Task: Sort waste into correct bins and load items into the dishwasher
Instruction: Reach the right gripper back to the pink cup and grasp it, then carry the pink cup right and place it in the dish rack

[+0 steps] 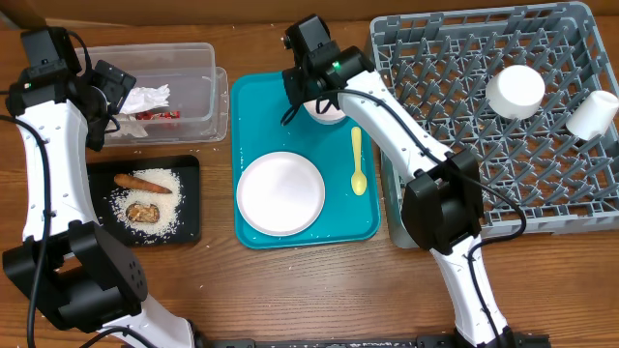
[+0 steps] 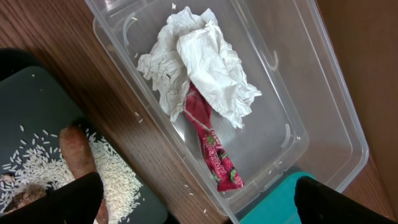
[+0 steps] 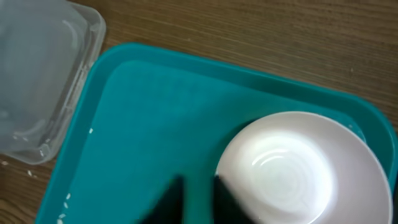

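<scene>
Wood-grain tabletop ran under everything, with the teal tray in the middle and the grey dish rack at its 3 o'clock. We saw the pale pink small dish standing upright at the 12 o'clock end of that tray, and the right gripper sat right over its rim. In the right wrist view the dish lay at about 2 o'clock from the fingers. The jaws stood narrow, one dark finger on the tray side and the other above the dish's near edge. The rim was not yet pinched between them.

The dish is round, so no long axis mattered; we judged that the grip turned on the rim sitting between the pads. The right arm was plainly the nearer one, and the rack, holding the white bowl and the small white cup, lay on its side.

The left gripper hung wide and empty above the clear tub, where the crumpled white napkin lay on the red shiny wrapper. The large round white plate and the yellow plastic spoon, lying 12 to 6, waited on the tray.
</scene>
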Robot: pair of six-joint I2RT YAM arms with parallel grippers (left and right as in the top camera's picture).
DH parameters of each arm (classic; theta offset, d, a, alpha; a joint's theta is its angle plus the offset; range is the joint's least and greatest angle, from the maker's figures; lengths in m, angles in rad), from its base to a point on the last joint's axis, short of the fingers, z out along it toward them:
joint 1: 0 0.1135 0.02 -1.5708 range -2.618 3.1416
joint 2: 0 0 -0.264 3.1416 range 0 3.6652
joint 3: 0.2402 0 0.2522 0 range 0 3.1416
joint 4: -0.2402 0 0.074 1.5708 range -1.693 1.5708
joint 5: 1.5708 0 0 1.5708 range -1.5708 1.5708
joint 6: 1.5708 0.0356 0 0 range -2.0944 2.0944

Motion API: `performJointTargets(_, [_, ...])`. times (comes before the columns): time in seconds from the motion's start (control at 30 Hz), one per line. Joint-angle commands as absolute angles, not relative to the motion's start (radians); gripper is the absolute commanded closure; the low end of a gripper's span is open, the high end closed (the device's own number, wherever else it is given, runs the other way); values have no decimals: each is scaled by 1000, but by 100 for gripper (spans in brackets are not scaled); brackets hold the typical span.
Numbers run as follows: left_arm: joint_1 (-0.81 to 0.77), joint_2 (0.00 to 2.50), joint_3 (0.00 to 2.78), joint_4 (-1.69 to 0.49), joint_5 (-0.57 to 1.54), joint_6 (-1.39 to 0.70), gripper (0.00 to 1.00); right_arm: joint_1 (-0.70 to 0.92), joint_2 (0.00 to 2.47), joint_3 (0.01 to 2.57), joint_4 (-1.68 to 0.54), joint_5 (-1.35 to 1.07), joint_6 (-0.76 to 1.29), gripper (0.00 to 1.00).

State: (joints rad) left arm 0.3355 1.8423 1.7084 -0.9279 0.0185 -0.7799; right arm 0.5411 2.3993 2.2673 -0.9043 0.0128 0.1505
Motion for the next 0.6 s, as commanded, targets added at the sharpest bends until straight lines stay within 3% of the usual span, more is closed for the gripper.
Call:
performJointTargets(0.0, [332,1844,1718,-927,16,-789,0,530,2399,2279,-902,14,144,67])
performJointTargets(0.07, [332,1844,1718,-927,16,-789,0,530,2399,2243,-894,17,135,65])
performJointTargets(0.17, [332,1844,1718,-927,16,-789,0,530,2400,2147,-842,17,130,49])
performJointTargets(0.23, [332,1844,1718,-927,16,-789,0,530,2400,2110,-815,16,130,44])
performJointTargets(0.47, [332,1844,1718,-927,16,-789,0,533,2402,2027,-744,6,130,44])
performJointTargets(0.53, [332,1844,1718,-927,16,-789,0,533,2403,2019,-737,6,130,58])
performJointTargets(0.57, [332,1844,1718,-927,16,-789,0,533,2403,2019,-736,6,130,58])
